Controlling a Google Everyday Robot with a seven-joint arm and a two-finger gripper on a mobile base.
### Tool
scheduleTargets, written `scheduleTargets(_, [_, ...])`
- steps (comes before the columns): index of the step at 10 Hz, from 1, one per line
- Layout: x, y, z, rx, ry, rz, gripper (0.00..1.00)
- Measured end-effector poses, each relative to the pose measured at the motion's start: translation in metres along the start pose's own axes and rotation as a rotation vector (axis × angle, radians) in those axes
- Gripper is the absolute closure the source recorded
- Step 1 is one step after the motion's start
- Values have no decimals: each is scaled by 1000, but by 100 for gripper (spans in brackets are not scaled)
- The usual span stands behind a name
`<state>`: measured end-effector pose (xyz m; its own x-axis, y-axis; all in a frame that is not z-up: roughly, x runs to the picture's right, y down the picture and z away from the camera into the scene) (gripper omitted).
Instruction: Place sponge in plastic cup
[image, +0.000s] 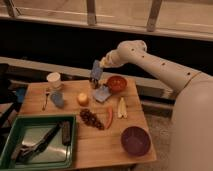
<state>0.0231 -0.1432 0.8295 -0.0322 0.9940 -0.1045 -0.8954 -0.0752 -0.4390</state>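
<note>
My gripper (100, 66) hangs above the back edge of the wooden table (100, 150), shut on the sponge (96, 70), a small dull-blue block held upright in the air. The plastic cup (53, 79), white with a round rim, stands at the table's back left corner, well to the left of the sponge and lower. The white arm reaches in from the right.
Below the sponge lie a pale blue flat pad (102, 93) and a red bowl (116, 83). A blue-grey piece (57, 99), a fork (46, 98), a yellow fruit (82, 99), grapes (91, 119), a chili (109, 117), a purple bowl (135, 140) and a green tray (10, 155) fill the rest.
</note>
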Motion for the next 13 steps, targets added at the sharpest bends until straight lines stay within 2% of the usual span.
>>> scheduleTargets(1, [2,1,3,20,10,-35,100])
scheduleTargets(5, [6,47,31,14,18,-196,100])
scheduleTargets(7, [10,80,51,-19,16,-277,100])
scheduleTargets(9, [12,101,59,-65,6,-316,100])
scheduleTargets(11, [15,130,69,-138,0,-351,100])
scheduleTargets(12, [17,142,71,-160,1,-363,100])
scheduleTargets(13, [19,143,71,-163,3,-364,100])
